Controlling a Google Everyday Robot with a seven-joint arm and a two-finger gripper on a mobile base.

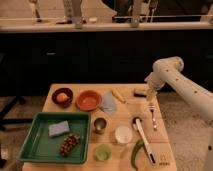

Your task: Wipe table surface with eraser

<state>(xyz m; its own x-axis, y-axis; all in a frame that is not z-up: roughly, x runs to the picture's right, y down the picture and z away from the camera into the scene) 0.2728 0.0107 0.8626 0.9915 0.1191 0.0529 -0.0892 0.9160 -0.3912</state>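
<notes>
The white arm [186, 89] hangs its gripper [151, 94] just beside the dark eraser [140, 91] on the pale wooden table [130, 103]. The tray [42, 146] is green, the bowl [88, 100] orange, the sponge [59, 128] grey-blue.

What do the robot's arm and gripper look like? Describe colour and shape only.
The arm is off-white, made of smooth, rounded tubular segments with a bulbous joint. No cables show, but small dark dots do. The gripper, a darker tan, is over the far right of the table.
</notes>
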